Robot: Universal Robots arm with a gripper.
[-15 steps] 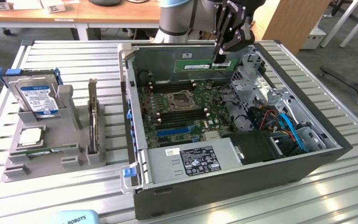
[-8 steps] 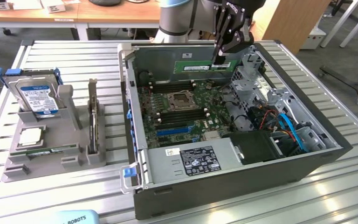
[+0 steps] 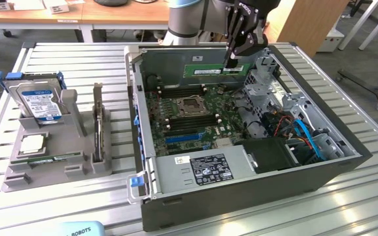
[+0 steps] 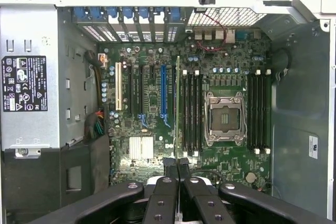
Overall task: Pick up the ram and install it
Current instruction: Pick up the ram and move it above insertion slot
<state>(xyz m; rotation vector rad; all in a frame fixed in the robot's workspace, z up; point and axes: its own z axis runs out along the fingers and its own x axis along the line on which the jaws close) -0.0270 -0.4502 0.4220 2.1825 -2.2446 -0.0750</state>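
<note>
Closest in, the hand (image 4: 177, 164) clamps the ram (image 4: 177, 108), seen edge-on, its near end hidden.

The ram (image 3: 199, 71) is a long, thin green board with a white label. It is held in the air, level and on its long edge, above the motherboard (image 3: 175, 91). From the wrist it shows edge-on as a thin green line.
</note>
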